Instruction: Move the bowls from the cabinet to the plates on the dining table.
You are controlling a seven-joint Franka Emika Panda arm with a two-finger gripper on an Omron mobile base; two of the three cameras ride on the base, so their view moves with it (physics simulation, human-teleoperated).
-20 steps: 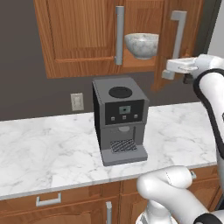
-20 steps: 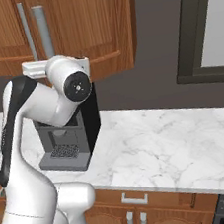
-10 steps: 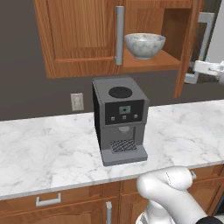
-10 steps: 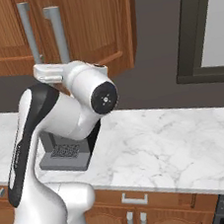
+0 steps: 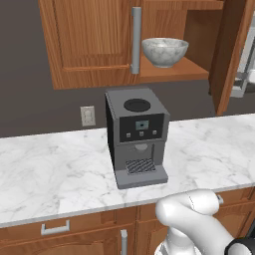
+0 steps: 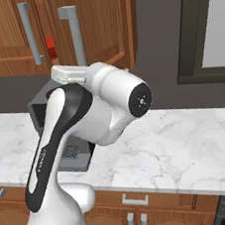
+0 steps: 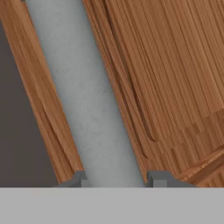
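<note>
The cabinet (image 5: 94, 40) is being held open by its right door's handle (image 7: 83, 100), which is being pinched between the gripper (image 7: 116, 179) fingertips. The door (image 5: 230, 55) is swung out wide. The marbled bowl (image 5: 165, 51) is sitting on the cabinet shelf, above the coffee machine (image 5: 137, 134). A bit of red (image 6: 51, 46) is peeking between the doors, maybe the other bowl, can't tell.

Between the tips of my end effector (image 7: 116, 180) runs a matt grey metal handle (image 7: 83, 96); beside it, the cabinet (image 7: 175, 74) door is grained reddish wood. The bowl (image 5: 165, 51) looks glossy marbled; the surface (image 5: 50, 174) polished veined marble.
</note>
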